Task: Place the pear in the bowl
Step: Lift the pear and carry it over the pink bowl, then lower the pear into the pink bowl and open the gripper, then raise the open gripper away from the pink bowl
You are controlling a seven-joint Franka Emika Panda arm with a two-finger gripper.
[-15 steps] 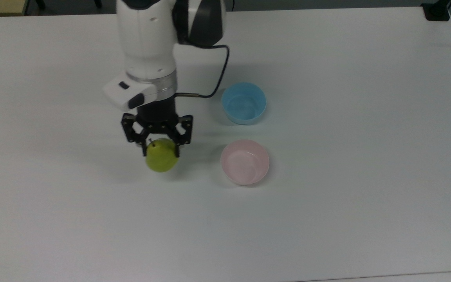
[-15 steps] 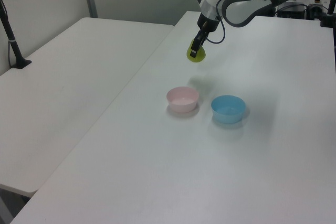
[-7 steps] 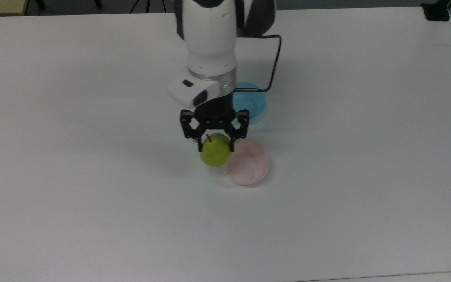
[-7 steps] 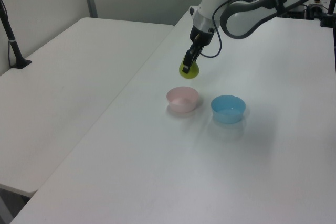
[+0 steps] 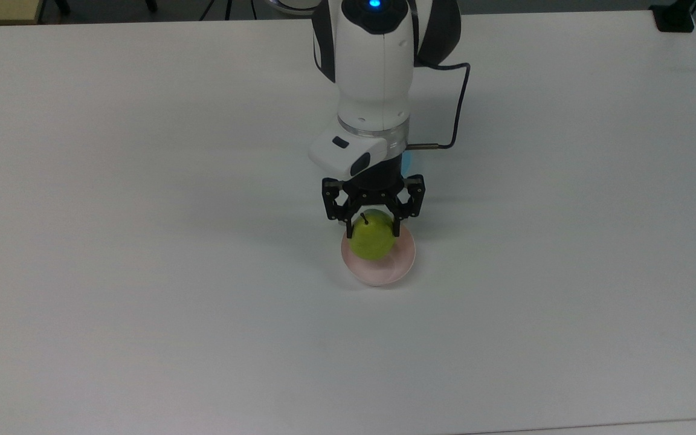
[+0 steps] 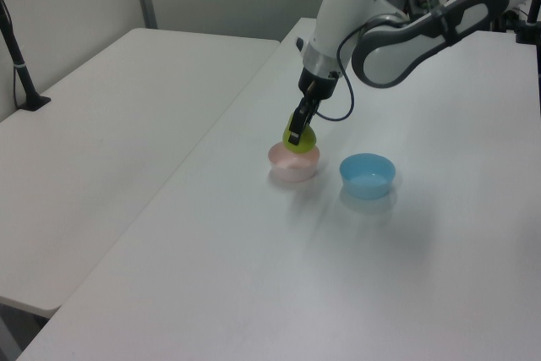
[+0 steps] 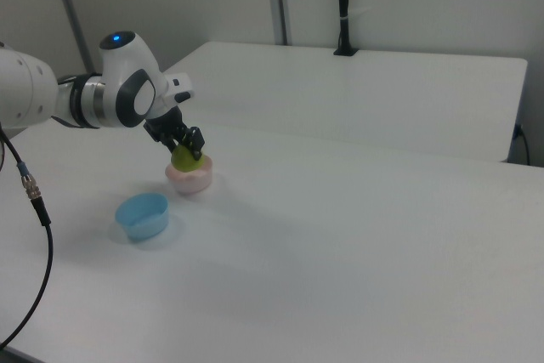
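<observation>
The yellow-green pear (image 5: 372,241) (image 6: 301,139) (image 7: 184,158) with a short dark stem is held in my gripper (image 5: 372,228) (image 6: 297,135) (image 7: 191,150), whose black fingers are shut on its sides. It hangs just above the pale pink bowl (image 5: 394,269) (image 6: 294,168) (image 7: 193,179), over the part of the bowl toward the top view's left. The pear covers much of the bowl's inside in the top view.
A light blue bowl (image 6: 367,176) (image 7: 142,214) stands beside the pink one on the white table (image 5: 142,302); in the top view my arm (image 5: 374,78) covers nearly all of it. A second white table (image 6: 101,107) adjoins on the left view's left.
My gripper has carried the pear toward the top view's right, from well to the left of the pink bowl to above the bowl, and it hangs lower in the left view.
</observation>
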